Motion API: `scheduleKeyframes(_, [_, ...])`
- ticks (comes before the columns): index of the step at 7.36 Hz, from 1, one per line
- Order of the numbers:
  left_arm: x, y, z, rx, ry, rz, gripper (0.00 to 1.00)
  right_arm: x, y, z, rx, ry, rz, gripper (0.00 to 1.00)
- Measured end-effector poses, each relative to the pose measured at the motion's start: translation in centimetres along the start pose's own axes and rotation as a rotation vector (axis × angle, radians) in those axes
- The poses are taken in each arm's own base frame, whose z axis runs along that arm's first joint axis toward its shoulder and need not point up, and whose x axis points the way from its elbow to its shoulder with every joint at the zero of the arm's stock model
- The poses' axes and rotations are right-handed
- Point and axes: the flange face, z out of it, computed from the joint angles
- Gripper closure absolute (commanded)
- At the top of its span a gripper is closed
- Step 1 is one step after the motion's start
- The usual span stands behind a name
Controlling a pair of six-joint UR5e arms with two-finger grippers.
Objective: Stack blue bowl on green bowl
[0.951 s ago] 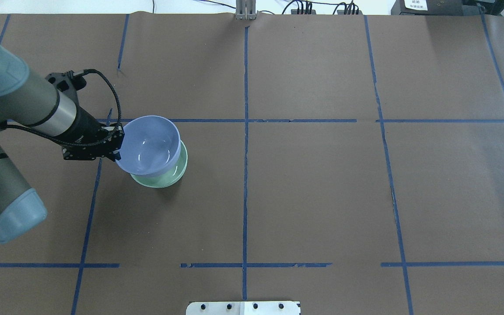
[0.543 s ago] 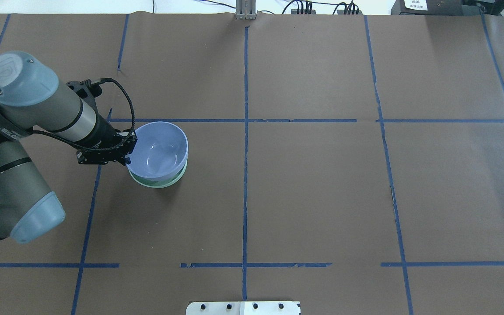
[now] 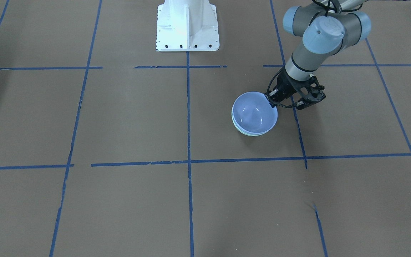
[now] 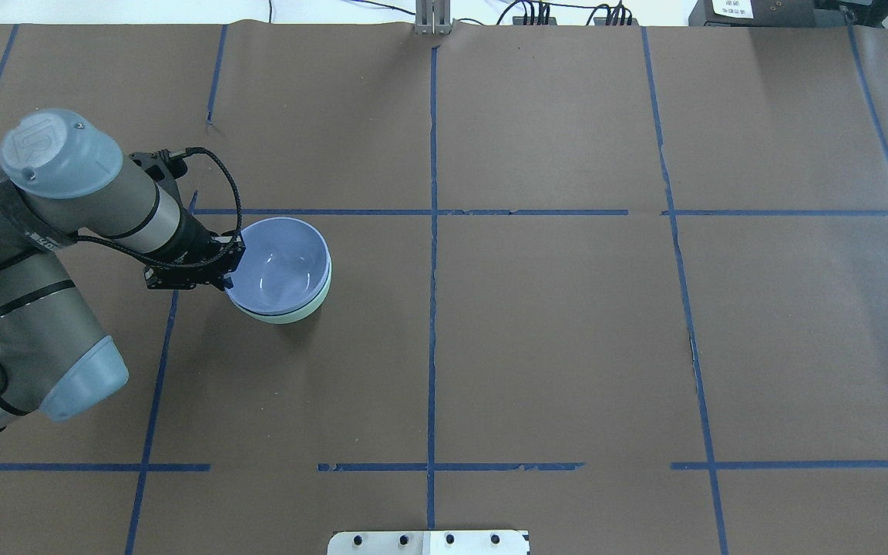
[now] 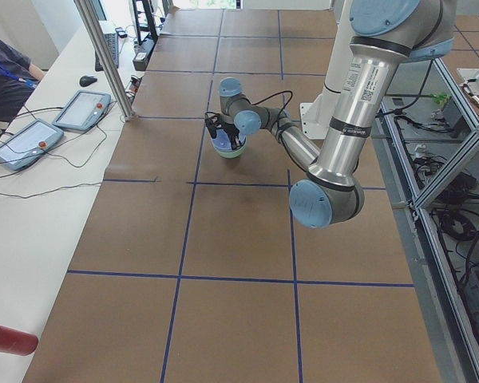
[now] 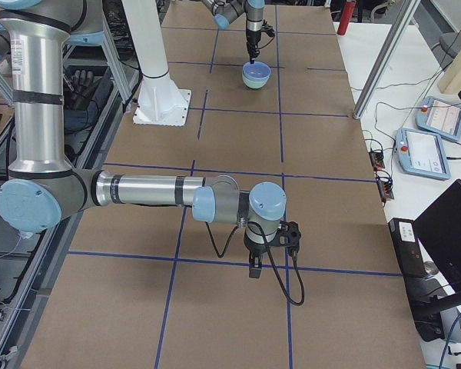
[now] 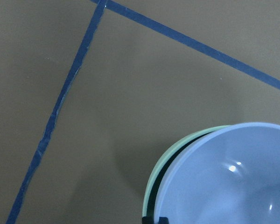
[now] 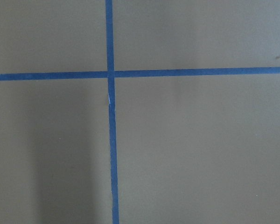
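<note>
Left claw [image 4: 227, 267]: clamped on the rim of the blue bowl [image 4: 282, 262], one finger inside the rim and one outside, on the side nearest the left arm; a black cable loops over the wrist behind it. Blue bowl: upright, mouth up, nested inside the green bowl [image 4: 290, 314], covering almost all of it. Green bowl: shows only as a thin pale crescent below the blue rim on the side away from the claw, and in the left wrist view as a narrow rim band [image 7: 177, 151] with a dark gap between the two rims near the fingertip. It stands on the bench [image 4: 552, 324], in the robot's left half, in the corner where two lines of blue tape [image 4: 432, 308] meet, touching neither line. Left arm: comes in low from the bench's left edge, elbow raised, wrist angled down to the bowls. Right claw [image 6: 255, 267]: seen only from the right-end camera, pointing down well above the bench beside a tape line, well apart from the bowls; I cannot tell whether it is apart or together. Right wrist view: bare brown bench and a tape crossing, nothing else. Bench: brown paper covering, marked into squares by the tape. White arm base [image 3: 187, 26]: at the robot's edge, on the centre line.
</note>
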Motion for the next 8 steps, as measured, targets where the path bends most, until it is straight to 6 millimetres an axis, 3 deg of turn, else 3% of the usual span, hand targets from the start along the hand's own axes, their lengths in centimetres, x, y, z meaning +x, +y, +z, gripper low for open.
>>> scheduleKeyframes(3, [-0.2,-0.1,0.9,-0.003,-0.004,0.006,1.0,0.0,0.0,0.0,0.0,0.0,0.0,0.0])
scheduleKeyframes(4, [-0.3,0.0,1.1,-0.006,-0.007,0.008,0.75,0.0,0.0,0.0,0.0,0.0,-0.001,0.0])
scheduleKeyframes(5, [-0.3,0.0,1.2,-0.007,-0.009,0.009,0.01,0.0,0.0,0.0,0.0,0.0,-0.001,0.0])
scheduleKeyframes(8, [0.0,0.4,0.2,-0.005,0.023,0.027,0.01,0.0,0.0,0.0,0.0,0.0,0.0,0.0])
